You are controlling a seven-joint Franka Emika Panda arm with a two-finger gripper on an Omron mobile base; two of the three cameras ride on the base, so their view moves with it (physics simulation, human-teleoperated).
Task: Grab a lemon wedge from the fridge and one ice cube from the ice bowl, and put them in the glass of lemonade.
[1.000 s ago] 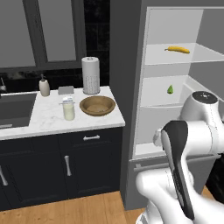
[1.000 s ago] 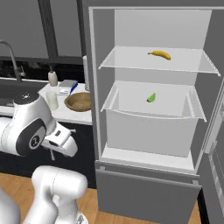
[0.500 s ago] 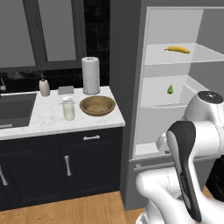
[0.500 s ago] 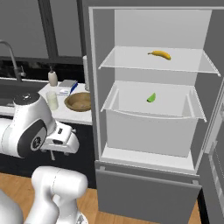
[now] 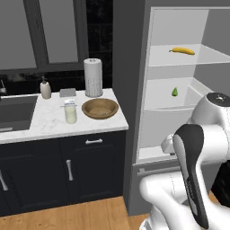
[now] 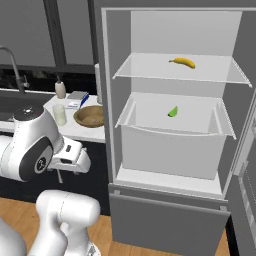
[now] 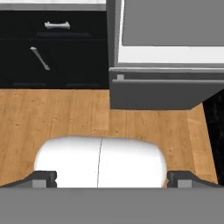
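The fridge (image 6: pixel 165 30) stands open, white inside. The small yellow-green lemon wedge (image 6: pixel 173 111) (image 5: pixel 174 91) lies on its middle shelf. On the marble counter to the fridge's left sit the glass of lemonade (image 5: pixel 70 112) (image 6: pixel 60 115) and, beside it, the brown ice bowl (image 5: pixel 99 108) (image 6: pixel 90 115). My gripper (image 7: pixel 113 179) is open and empty, its fingertips (image 7: pixel 43 178) spread wide. It hangs low in front of the counter cabinets, pointing down at the wooden floor and the fridge's bottom drawer (image 7: pixel 153 89). It is well below the wedge and left of it.
A banana (image 6: pixel 182 62) (image 5: pixel 182 50) lies on the top fridge shelf. A paper-towel roll (image 5: pixel 93 77), a soap dispenser (image 5: pixel 45 88) and a sink (image 5: pixel 15 112) share the counter. The fridge door (image 6: pixel 245 165) stands open at the right. Dark cabinets (image 7: pixel 48 48) lie below the counter.
The arm has shifted slightly, its elbow drifting right in the left base view. The jaws stay open. Wedge, glass and bowl have not moved.
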